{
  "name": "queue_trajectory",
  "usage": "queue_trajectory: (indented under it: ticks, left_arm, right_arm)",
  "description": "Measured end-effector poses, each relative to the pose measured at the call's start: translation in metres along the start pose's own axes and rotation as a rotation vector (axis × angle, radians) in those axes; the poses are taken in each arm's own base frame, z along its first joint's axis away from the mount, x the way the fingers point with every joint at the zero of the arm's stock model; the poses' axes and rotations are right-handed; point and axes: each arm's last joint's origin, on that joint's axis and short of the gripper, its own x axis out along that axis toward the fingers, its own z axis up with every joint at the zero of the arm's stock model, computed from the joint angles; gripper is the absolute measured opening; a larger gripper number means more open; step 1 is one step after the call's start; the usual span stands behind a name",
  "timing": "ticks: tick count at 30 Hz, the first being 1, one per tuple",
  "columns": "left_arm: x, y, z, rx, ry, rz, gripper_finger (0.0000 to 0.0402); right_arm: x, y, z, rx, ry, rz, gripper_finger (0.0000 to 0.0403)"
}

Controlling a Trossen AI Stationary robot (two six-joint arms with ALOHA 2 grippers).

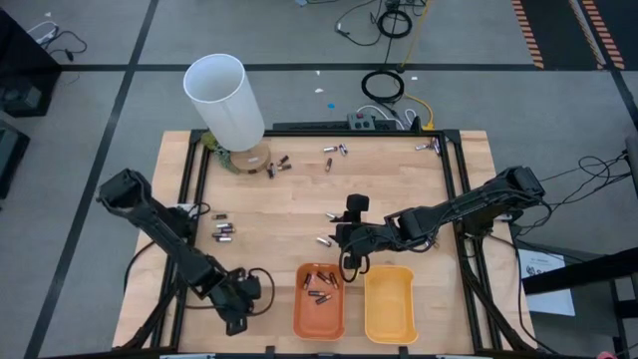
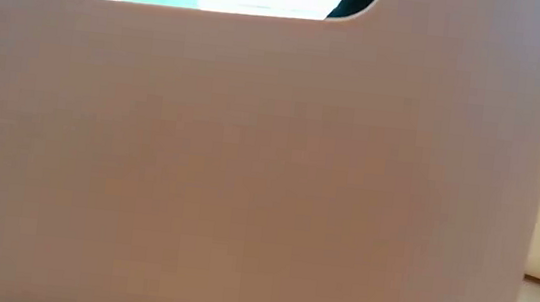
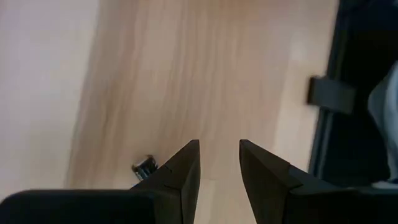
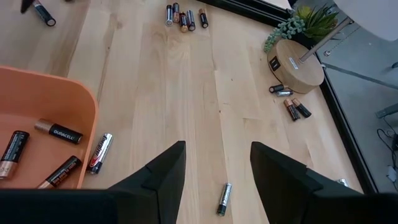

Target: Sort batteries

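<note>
While a few dark copper-ended batteries (image 4: pixel 57 132) lay in the orange plastic tray (image 1: pixel 318 302) (yellow tray (image 1: pixel 389 304) bare), most stayed scattered on the table; right gripper (image 4: pixel 214 163) hovered spread, empty, approx. beside it.

grey tiled floor (image 1: pixel 90 110) with coiled cables (image 1: pixel 384 85) behind the wooden table (image 1: pixel 299 194).

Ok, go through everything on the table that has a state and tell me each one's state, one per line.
Left gripper: open, empty, low over the table's near left corner.
Right gripper: open, empty, beside the orange tray.
Orange tray: holds several batteries.
Yellow tray: empty.
Loose batteries: lying flat, scattered on the wooden table.
White tube: standing upright on its round base.
</note>
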Motion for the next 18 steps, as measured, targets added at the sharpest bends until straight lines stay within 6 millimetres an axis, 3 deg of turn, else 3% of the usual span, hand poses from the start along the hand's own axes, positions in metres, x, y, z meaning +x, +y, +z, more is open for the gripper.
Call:
queue_trajectory:
  ticks: [6,18]
  left_arm:
    - [0.02,0.005,-0.002,-0.009,0.092,0.011,0.0121]
    - [0.019,0.012,-0.004,-0.021,0.161,0.075,0.0121]
  right_arm:
    - [0.0,0.0,0.0,0.0,0.0,0.0,0.0171]
    - [0.0,0.0,0.0,0.0,0.0,0.0,0.0171]
